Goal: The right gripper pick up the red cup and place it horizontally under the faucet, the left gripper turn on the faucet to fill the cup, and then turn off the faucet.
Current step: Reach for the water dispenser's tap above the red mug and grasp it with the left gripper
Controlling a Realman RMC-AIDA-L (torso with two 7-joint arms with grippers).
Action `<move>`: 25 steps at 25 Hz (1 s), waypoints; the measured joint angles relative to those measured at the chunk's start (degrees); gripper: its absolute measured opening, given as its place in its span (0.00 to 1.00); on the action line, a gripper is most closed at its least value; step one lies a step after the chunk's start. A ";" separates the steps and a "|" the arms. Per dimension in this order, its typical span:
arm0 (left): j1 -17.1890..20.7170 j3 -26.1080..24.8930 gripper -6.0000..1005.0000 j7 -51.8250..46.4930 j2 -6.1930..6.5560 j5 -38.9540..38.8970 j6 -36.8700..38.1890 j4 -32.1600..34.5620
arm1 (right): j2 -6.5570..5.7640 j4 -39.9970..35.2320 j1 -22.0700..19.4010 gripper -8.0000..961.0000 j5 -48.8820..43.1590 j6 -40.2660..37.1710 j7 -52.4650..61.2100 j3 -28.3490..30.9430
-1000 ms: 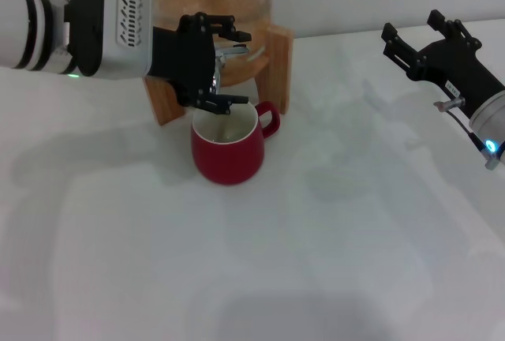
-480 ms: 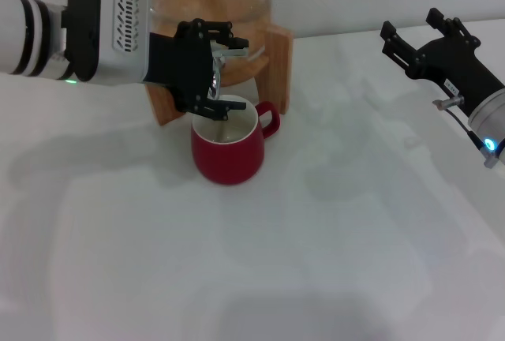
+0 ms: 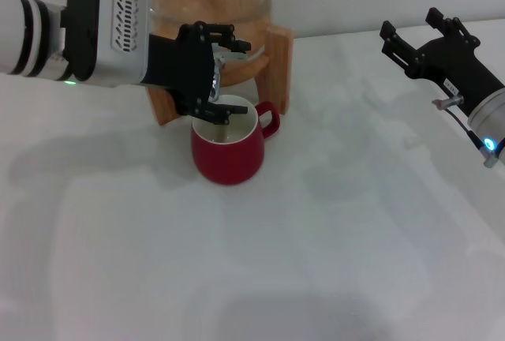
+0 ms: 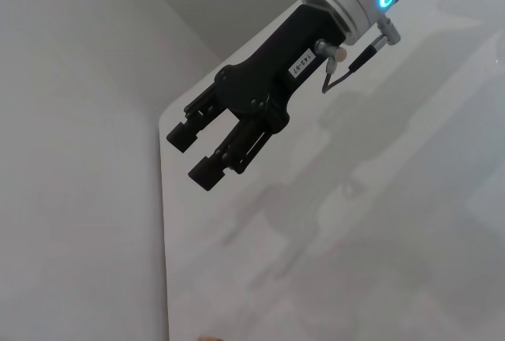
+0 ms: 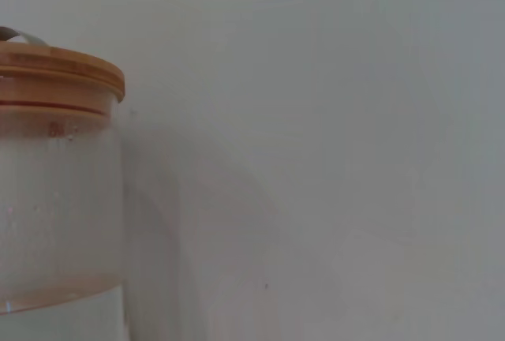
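Under the chrome faucet (image 3: 229, 54) I see the red cup (image 3: 229, 150) standing upright on the white tabletop (image 3: 316, 262), its handle toward 3 o'clock. My left gripper (image 3: 225, 76) is at the tap from 9 o'clock, fingers spread around it above the cup's rim, not visibly clamped. Behind, at 12 o'clock, a glass dispenser (image 5: 55, 199) with a wooden lid sits on a wooden stand (image 3: 278, 65) against a pale wall. Off at 3 o'clock my right gripper (image 4: 193, 151) hangs open and empty. Since the earlier frame the left claw has crept slightly toward me; cup unmoved.
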 joint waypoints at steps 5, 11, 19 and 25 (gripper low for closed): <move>0.99 0.01 0.84 -0.66 0.00 0.28 0.90 2.03 | 0.00 -0.03 0.10 0.87 0.05 0.00 0.01 0.00; 2.46 0.05 0.84 -2.05 0.01 0.75 1.89 4.32 | 0.00 -0.44 0.21 0.87 0.05 0.00 0.02 0.00; 2.93 0.16 0.84 -2.21 0.09 0.91 2.38 4.36 | 0.00 -0.51 0.28 0.87 -0.09 0.00 0.02 0.00; 3.68 1.01 0.84 -3.39 0.05 1.68 2.89 6.19 | 0.00 -0.56 0.21 0.87 -0.13 -0.01 0.03 0.00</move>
